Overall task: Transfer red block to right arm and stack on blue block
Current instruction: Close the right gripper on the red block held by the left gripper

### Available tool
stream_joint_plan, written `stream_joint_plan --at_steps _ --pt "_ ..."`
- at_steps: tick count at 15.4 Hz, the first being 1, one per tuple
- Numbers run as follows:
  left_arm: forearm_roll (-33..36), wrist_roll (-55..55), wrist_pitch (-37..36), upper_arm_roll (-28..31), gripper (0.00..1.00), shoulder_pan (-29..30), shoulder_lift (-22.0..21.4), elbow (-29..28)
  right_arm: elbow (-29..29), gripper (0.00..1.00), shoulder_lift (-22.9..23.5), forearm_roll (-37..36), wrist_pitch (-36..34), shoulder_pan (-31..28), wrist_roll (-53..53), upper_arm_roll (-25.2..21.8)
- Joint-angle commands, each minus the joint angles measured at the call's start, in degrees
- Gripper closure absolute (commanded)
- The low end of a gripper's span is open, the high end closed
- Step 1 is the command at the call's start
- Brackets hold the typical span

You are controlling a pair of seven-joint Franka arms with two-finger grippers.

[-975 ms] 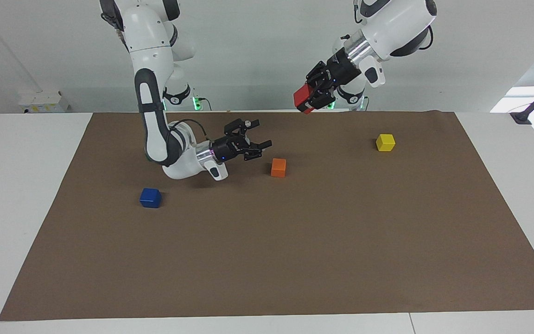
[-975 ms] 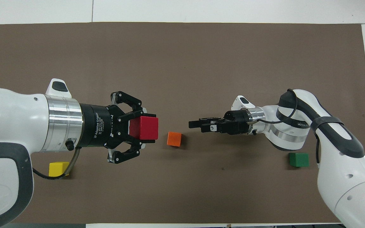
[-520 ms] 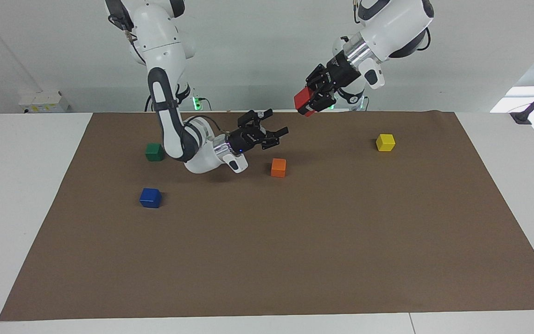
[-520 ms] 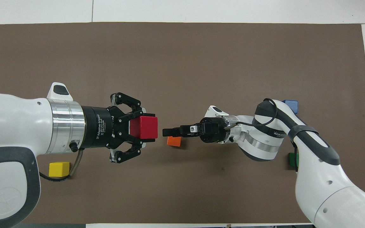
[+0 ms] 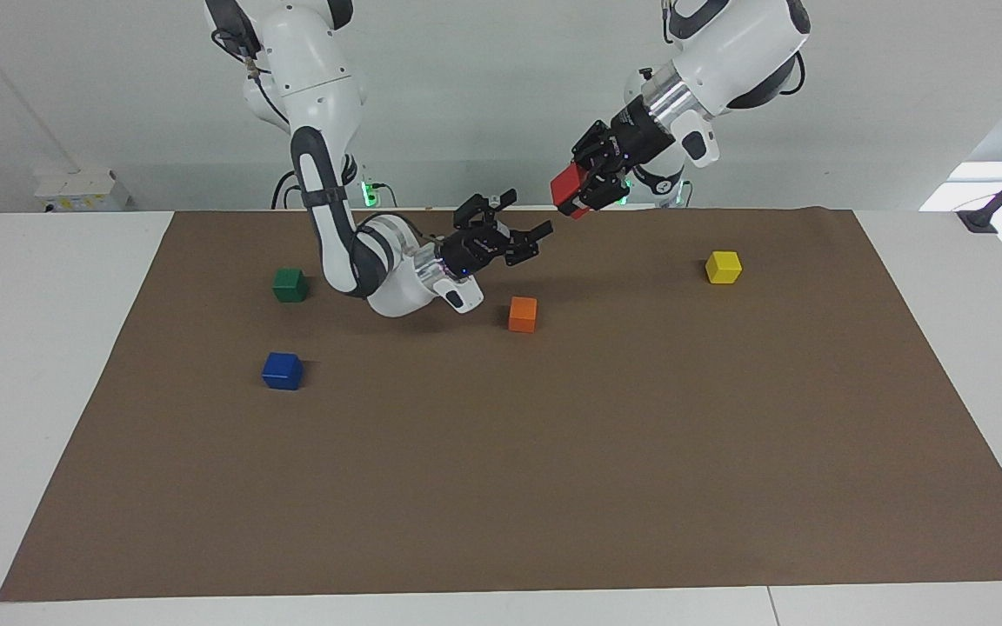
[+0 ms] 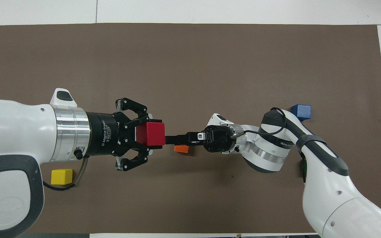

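The red block (image 5: pixel 567 186) (image 6: pixel 150 133) hangs in the air over the middle of the mat, with my left gripper (image 5: pixel 574 190) (image 6: pixel 154 134) shut on it. My right gripper (image 5: pixel 526 215) (image 6: pixel 172 140) is raised and open, its fingers pointing at the red block. In the facing view a small gap shows between them. From overhead its fingertips reach the block's face. The blue block (image 5: pixel 282 370) (image 6: pixel 301 111) sits alone on the mat toward the right arm's end.
An orange block (image 5: pixel 522 314) (image 6: pixel 181 149) lies on the brown mat (image 5: pixel 553 478) under the right gripper. A green block (image 5: pixel 290 284) sits nearer to the robots than the blue one. A yellow block (image 5: pixel 723 267) (image 6: pixel 62 176) lies toward the left arm's end.
My right gripper has risen and travelled toward the red block, staying open, and seen from overhead its arm has swung off the blue block and over the green one. The left gripper has barely moved.
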Motion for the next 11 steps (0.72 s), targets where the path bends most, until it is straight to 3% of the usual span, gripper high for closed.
stream_joint_plan --at_steps 1,11 --pt "-1.35 -0.85 1.52 0.21 1.0 -0.41 -2.16 -2.18 -1.55 0.0 -1.42 2.07 -0.4 0.09 0.96 0.47" --pt "-1.44 -1.81 2.48 -0.22 1.0 -0.93 -2.51 -2.96 -0.32 0.0 -1.33 6.82 1.54 3.61 0.6 0.47"
